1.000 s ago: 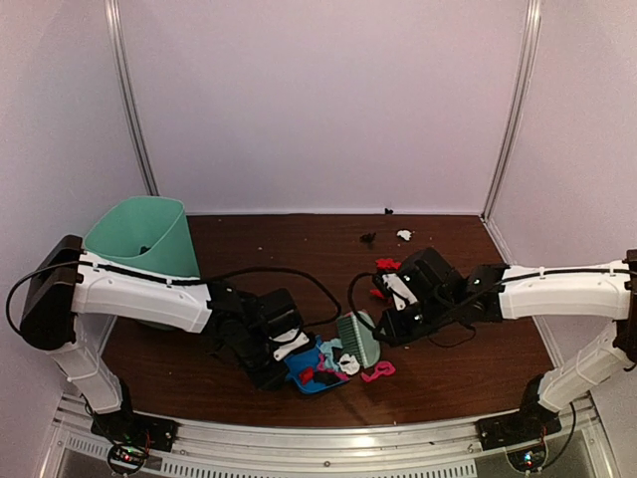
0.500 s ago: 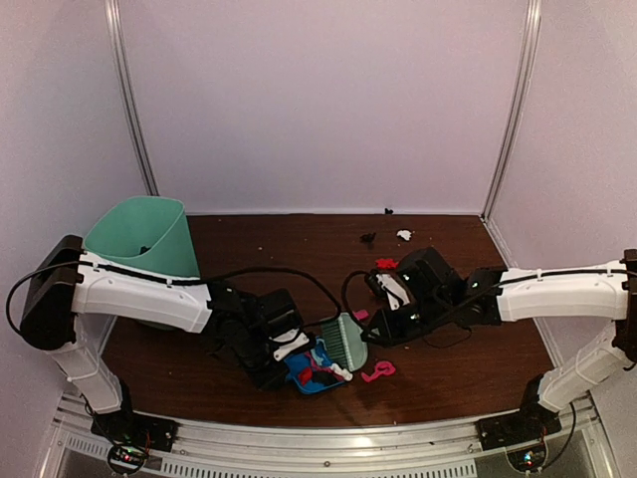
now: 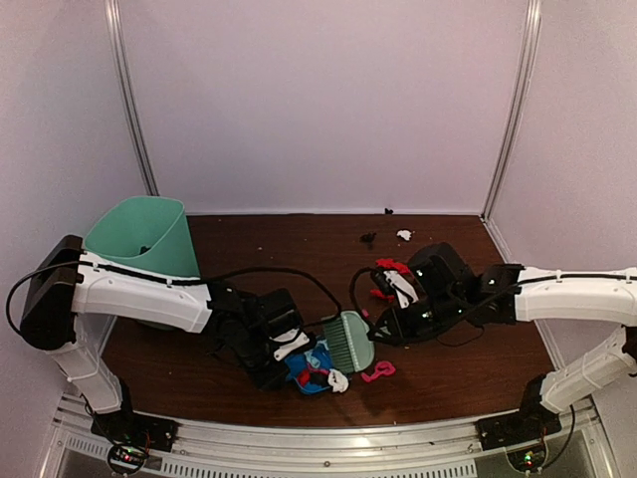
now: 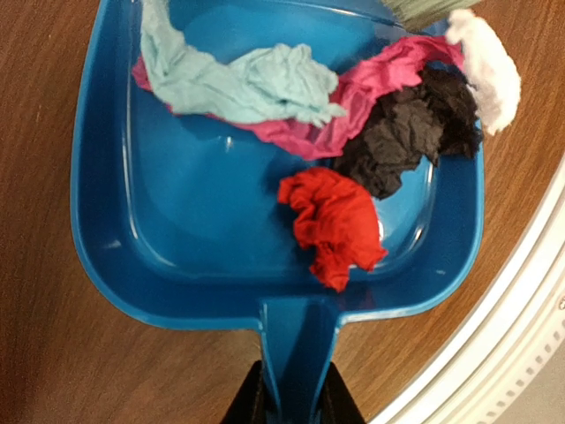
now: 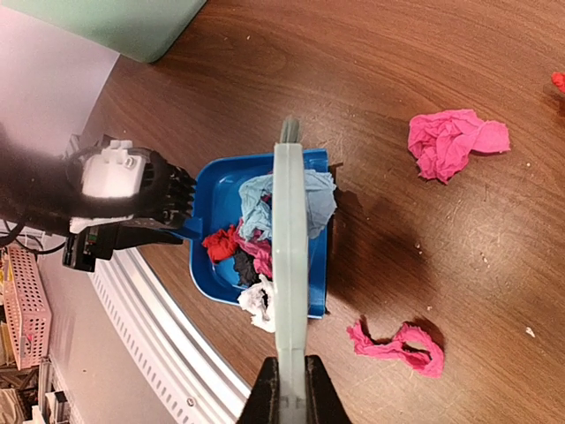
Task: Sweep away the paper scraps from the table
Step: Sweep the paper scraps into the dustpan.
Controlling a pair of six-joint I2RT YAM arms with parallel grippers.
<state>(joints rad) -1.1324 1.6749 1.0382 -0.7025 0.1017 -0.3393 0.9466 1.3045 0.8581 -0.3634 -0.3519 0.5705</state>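
Lifting the brush [image 5: 290,247] away from the dustpan [image 4: 177,221] mouth after herding paper scraps [image 4: 335,221] inside. Clamping dustpan handle in left gripper [image 4: 291,402], brush in right gripper [image 5: 291,389]; leaving pink scraps [image 5: 455,141] loose on the table [image 5: 441,53] beside it.

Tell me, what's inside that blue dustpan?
The dustpan holds crumpled paper: cyan scrap, pink scrap, black scrap, red scrap, plus a white scrap at its mouth. Anything beneath them is hidden.

Crumpled paper scraps [image 4: 334,221] in cyan, pink, black, red and white lie heaped in the blue dustpan [image 4: 168,238]; a pink ball and a twisted pink strip lie loose beside it on the dark wood-grain table [image 5: 459,256], others near its far edge
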